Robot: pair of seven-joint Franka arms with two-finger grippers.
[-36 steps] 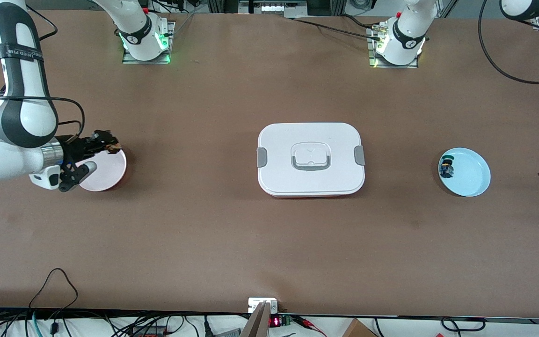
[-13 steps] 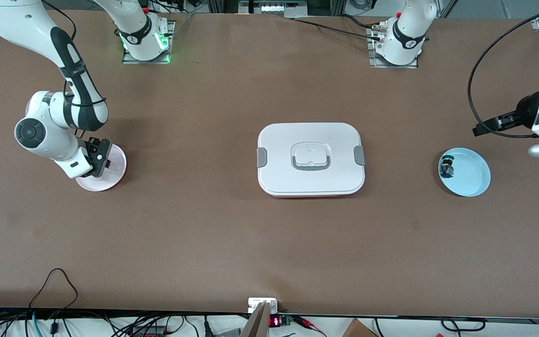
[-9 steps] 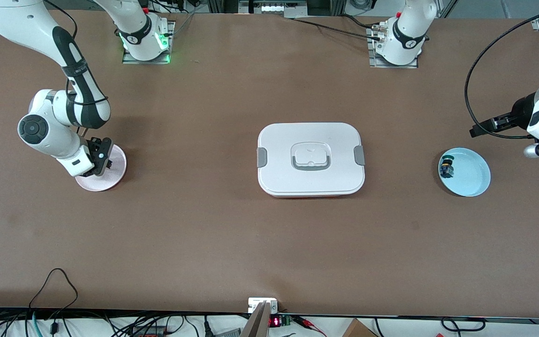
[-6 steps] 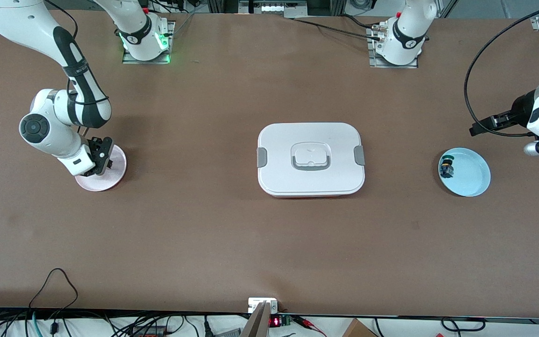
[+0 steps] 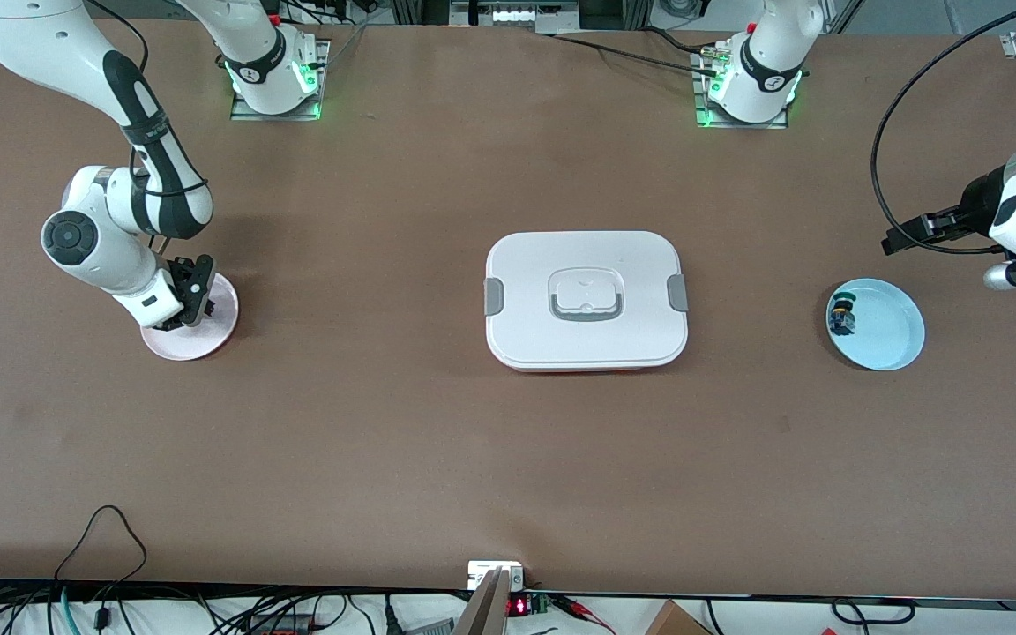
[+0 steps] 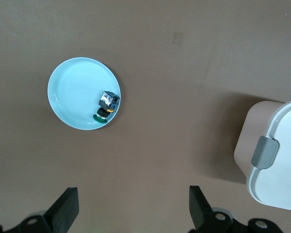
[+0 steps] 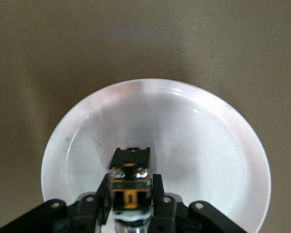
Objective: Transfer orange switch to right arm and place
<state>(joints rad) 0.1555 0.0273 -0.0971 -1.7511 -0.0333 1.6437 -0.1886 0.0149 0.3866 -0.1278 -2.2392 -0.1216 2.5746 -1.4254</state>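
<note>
The orange switch [image 7: 130, 175], a small black body with an orange-yellow block, stands in the pale pink plate [image 7: 208, 136] at the right arm's end of the table. My right gripper [image 7: 130, 188] points down into that plate [image 5: 219, 328], with one finger tight against each side of the switch. In the front view the gripper [image 5: 193, 302] hides the switch. My left gripper [image 6: 133, 206] hangs open and empty above bare table beside the light blue plate [image 6: 72, 92].
A white lidded box [image 5: 586, 300] sits mid-table, and its corner [image 6: 281, 160] shows in the left wrist view. The light blue plate [image 5: 892, 339] at the left arm's end holds a black part with a green cap [image 5: 841, 317].
The right arm turned from a sideways reach to pointing down and brought the switch into the pink plate. The left gripper moved in toward the blue plate.
</note>
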